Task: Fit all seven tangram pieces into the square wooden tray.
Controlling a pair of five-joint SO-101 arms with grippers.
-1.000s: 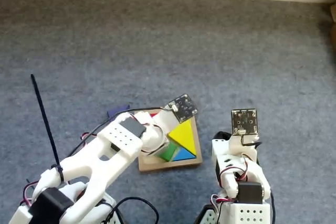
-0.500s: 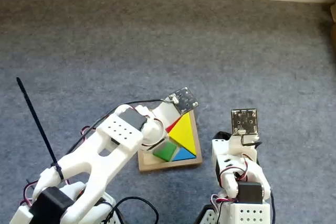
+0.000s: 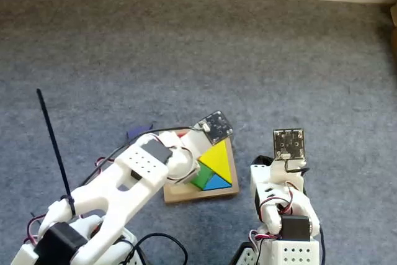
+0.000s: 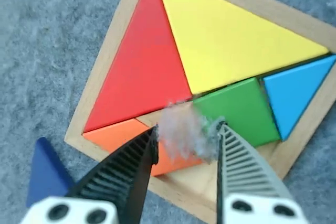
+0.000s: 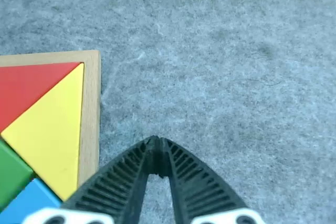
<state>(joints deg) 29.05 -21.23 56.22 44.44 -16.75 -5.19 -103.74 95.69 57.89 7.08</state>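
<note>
Left end effector point(image 4: 186, 141): jaws parted to a moderate gap, nothing gripped, tips poised over the near part of the tray point(image 4: 108, 51). A blurred grey wisp point(image 4: 184, 129) sits between the tips; what it is cannot be told. Directly under the tips lie the orange piece point(image 4: 115, 136) on one side and the green square point(image 4: 236, 111) on the other, with bare wood of the tray floor showing between the two fingers. Past the tips, the red triangle point(image 4: 142, 72) and the yellow triangle point(image 4: 231, 40) lie edge to edge and fill the far half of the tray. The blue triangle point(image 4: 296, 93) sits beside the green square, against the rim. The dark blue triangle point(image 4: 44, 171) lies outside the tray on the grey desk point(image 4: 42, 35), near the rim by the orange piece and not touching it. Right end effector point(image 5: 156, 156): jaws closed together, empty, over bare desk, with a corner of the tray off to its left and apart from it. High view: the left arm point(image 3: 133, 178) reaches across the tray point(image 3: 198, 194), and the dark blue triangle point(image 3: 139, 132) lies beyond that arm, off the tray's far left corner.
</note>
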